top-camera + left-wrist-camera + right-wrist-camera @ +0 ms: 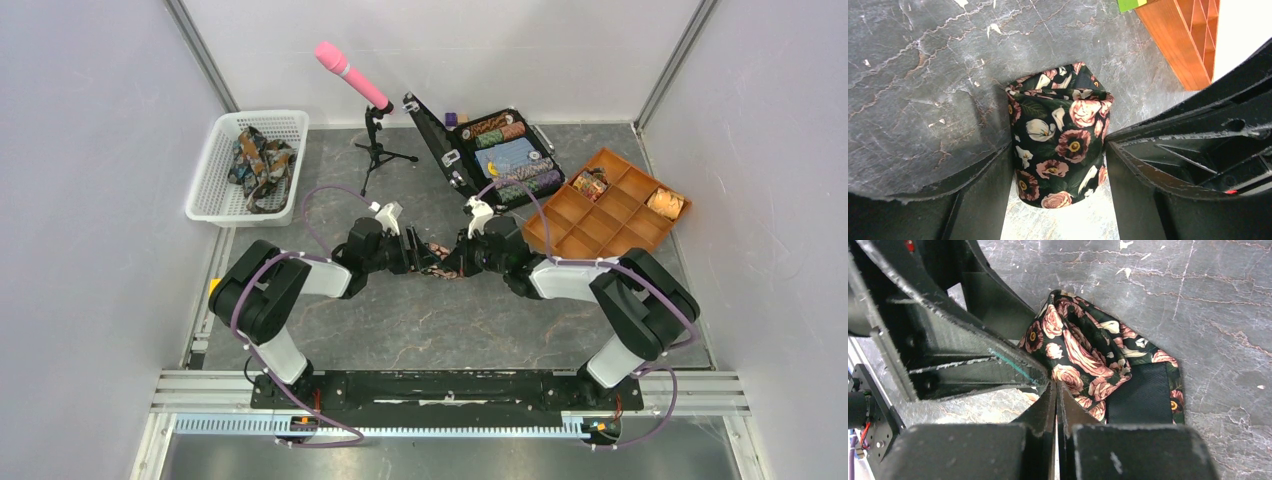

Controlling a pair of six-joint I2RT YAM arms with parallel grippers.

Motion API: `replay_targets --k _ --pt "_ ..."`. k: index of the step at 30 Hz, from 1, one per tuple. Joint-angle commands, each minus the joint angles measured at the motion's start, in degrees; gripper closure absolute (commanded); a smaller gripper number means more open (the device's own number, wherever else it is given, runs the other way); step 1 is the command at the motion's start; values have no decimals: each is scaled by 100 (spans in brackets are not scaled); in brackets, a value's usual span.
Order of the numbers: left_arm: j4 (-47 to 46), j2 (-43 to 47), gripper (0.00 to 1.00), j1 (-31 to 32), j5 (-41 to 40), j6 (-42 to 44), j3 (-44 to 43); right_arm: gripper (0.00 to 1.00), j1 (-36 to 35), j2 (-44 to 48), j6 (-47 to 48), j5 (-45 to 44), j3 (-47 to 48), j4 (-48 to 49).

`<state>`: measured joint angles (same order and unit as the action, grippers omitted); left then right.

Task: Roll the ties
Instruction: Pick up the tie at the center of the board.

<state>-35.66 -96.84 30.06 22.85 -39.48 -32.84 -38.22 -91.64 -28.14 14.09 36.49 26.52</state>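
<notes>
A dark floral tie (pixel 441 262) lies coiled at the table's middle between both grippers. In the left wrist view the coil (pixel 1060 135) stands between my left gripper's (pixel 1059 200) fingers and touches both. My left gripper (pixel 428 258) is partly open around it. In the right wrist view the tie (pixel 1098 365) shows folded layers and a black lining. My right gripper (pixel 1055 385) is shut, with its tips pinching the fabric's edge. It also shows from above (pixel 455 262). More ties (pixel 258 160) lie heaped in a white basket (pixel 220 170). Two coils (pixel 592 183) sit in the orange tray, one of them tan-gold (pixel 666 203).
An orange compartment tray (pixel 600 215) stands at the right and also shows in the left wrist view (pixel 1188 40). An open black case of poker chips (pixel 505 155) sits behind it. A pink microphone on a small tripod (pixel 352 72) stands at the back centre.
</notes>
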Motion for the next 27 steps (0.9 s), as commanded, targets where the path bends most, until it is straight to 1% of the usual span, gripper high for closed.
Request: replay_targets --k 1,13,27 --pt "-104 19 27 8 64 -56 -185 100 12 -187 -174 -27 342 -248" --pt "-207 -169 25 13 132 -87 -254 100 16 -186 -17 -771 446 -915" --pt "-470 -583 25 17 462 -92 -370 100 16 -265 44 -802 578 -991"
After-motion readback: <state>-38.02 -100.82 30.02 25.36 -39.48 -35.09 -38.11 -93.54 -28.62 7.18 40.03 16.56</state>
